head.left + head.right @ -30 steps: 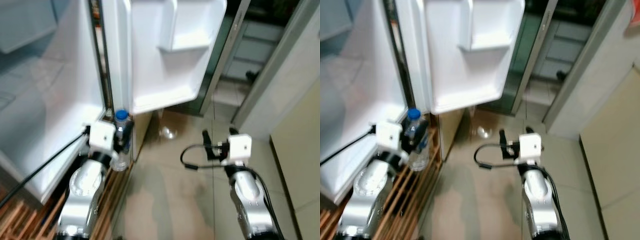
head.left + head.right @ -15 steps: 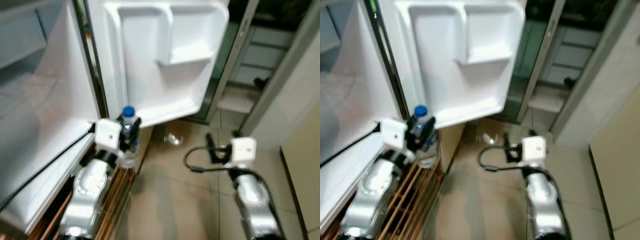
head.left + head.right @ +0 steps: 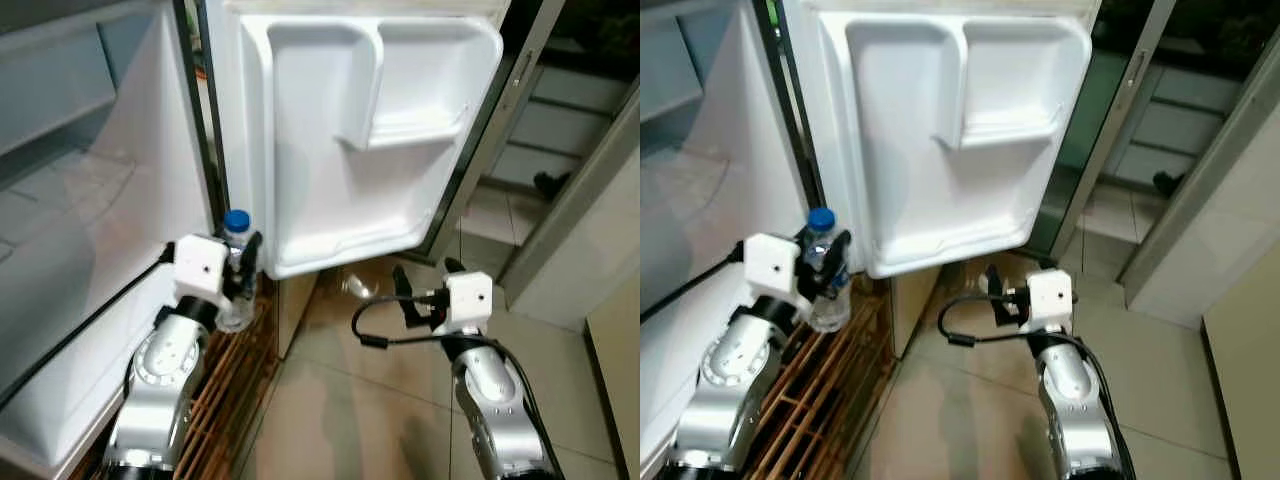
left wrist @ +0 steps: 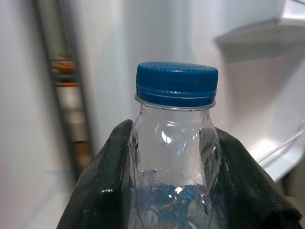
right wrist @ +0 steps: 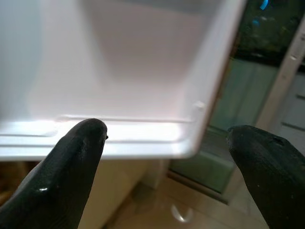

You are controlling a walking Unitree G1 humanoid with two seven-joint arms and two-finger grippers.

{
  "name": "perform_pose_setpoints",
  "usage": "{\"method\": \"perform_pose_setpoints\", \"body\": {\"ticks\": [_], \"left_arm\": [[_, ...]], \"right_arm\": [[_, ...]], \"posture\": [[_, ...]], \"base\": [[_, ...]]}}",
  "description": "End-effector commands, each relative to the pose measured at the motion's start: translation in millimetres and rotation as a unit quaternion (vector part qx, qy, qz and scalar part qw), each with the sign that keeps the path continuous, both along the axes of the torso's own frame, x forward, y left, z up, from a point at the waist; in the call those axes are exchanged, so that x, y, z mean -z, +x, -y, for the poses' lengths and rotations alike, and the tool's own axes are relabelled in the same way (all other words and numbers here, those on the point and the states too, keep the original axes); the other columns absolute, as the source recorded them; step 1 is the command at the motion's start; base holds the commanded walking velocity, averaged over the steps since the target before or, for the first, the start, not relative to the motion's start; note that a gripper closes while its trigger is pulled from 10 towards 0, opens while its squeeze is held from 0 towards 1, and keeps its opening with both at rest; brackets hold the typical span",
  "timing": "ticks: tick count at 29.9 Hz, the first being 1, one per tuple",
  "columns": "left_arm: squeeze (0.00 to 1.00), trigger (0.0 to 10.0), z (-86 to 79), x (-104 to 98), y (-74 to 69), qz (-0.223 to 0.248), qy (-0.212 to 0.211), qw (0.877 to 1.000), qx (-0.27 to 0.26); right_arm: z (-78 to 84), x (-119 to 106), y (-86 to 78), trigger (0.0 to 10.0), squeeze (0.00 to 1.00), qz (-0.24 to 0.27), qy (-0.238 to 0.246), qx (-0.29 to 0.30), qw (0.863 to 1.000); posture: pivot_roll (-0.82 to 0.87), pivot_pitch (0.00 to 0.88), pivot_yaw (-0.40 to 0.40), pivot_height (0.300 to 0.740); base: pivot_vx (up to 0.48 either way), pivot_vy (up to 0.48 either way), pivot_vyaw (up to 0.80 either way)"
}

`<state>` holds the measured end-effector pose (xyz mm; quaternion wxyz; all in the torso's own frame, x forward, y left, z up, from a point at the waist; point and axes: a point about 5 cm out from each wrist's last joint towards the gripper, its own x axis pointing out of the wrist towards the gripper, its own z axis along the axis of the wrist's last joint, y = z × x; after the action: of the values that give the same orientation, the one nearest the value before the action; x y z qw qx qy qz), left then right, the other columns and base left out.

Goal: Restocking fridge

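A clear water bottle (image 3: 238, 270) with a blue cap (image 4: 176, 78) stands upright in my left gripper (image 3: 245, 268), which is shut on it just below the neck. It hangs by the hinge side of the open white fridge door (image 3: 350, 130), near the door's lower left corner. The door's inner shelves (image 3: 400, 135) hold nothing. My right gripper (image 3: 422, 290) is open over the floor, just under the door's lower edge (image 5: 143, 138), with nothing between its black fingers (image 5: 71, 162).
The fridge's white interior (image 3: 90, 230) lies at the left. A wooden slatted rack (image 3: 225, 390) sits below my left arm. Tiled floor (image 3: 370, 400) spreads ahead, with a glass door frame (image 3: 500, 130) and a white wall (image 3: 590, 240) at the right.
The camera has shifted, so more of the door's inside is in view. My left gripper still holds the bottle by the hinge; the right gripper sits closer under the door's edge.
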<state>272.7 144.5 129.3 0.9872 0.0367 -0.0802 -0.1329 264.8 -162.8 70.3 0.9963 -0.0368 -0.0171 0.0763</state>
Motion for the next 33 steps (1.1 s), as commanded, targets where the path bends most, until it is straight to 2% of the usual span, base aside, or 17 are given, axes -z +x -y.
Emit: {"method": "perform_pose_setpoints", "body": {"ticks": [1,2,6,10,14,19,22,27,31,33], "left_arm": [[0.0,10.0,7.1,-14.9,1.9,0.028,-0.005,0.999,0.026],[0.0,10.0,10.2,-22.5,1.4,0.041,-0.001,0.998,0.047],[0.0,10.0,11.6,-29.8,0.5,0.045,0.0,0.996,0.079],[0.0,10.0,9.7,-30.8,-3.1,0.034,0.018,0.992,0.119],[0.0,10.0,10.7,-33.5,-11.7,-0.002,0.032,0.977,0.209],[0.0,10.0,12.5,-47.0,-10.0,0.001,0.022,0.971,0.238],[0.0,10.0,16.0,-56.8,-5.1,0.014,0.013,0.97,0.242],[0.0,10.0,44.8,-84.4,15.2,0.047,-0.061,0.964,0.253],[0.0,10.0,62.6,-92.2,24.6,0.059,-0.084,0.961,0.255],[0.0,10.0,73.5,-98.4,35.6,0.08,-0.082,0.964,0.239]], "right_arm": [[1.1,-2.6,2.3,10.0,0.0,0.0,0.004,0.003,1.0],[1.1,-1.8,2.2,10.0,0.0,-0.001,0.005,0.002,1.0],[0.7,0.9,1.0,10.0,0.0,-0.005,0.006,0.0,1.0],[-0.2,1.1,0.0,10.0,0.0,-0.007,0.008,-0.002,1.0],[-2.5,0.5,-2.3,10.0,0.0,-0.008,0.011,-0.006,1.0],[-2.9,0.4,-3.1,10.0,0.0,-0.008,0.012,-0.008,1.0],[-2.5,0.8,-3.2,10.0,0.0,-0.009,0.011,-0.008,1.0],[-3.3,1.3,-3.2,10.0,0.0,-0.01,0.012,-0.01,1.0],[-3.2,1.3,-3.8,10.0,0.0,-0.009,0.012,-0.011,1.0],[-3.0,1.2,-5.5,10.0,0.0,-0.009,0.018,-0.017,1.0]], "posture": [[0.0,0.0,-0.037,0.74],[0.0,0.0,-0.036,0.74],[0.0,0.0,-0.033,0.74],[0.0,0.0,-0.03,0.74],[0.0,0.0,-0.03,0.74],[-0.01,0.0,-0.029,0.74],[-0.01,0.0,-0.029,0.74],[-0.02,0.0,-0.029,0.74],[-0.03,0.0,-0.026,0.74],[-0.04,0.0,-0.021,0.74]], "base": [[0.0,0.0,0.0],[0.0,0.0,0.0],[0.0,0.0,0.0],[0.0,0.0,0.0],[0.0,0.0,0.0],[0.0,0.0,0.0],[0.0,0.0,0.0],[0.0,0.0,0.0],[0.0,0.0,0.0],[0.0,0.0,0.0]]}}
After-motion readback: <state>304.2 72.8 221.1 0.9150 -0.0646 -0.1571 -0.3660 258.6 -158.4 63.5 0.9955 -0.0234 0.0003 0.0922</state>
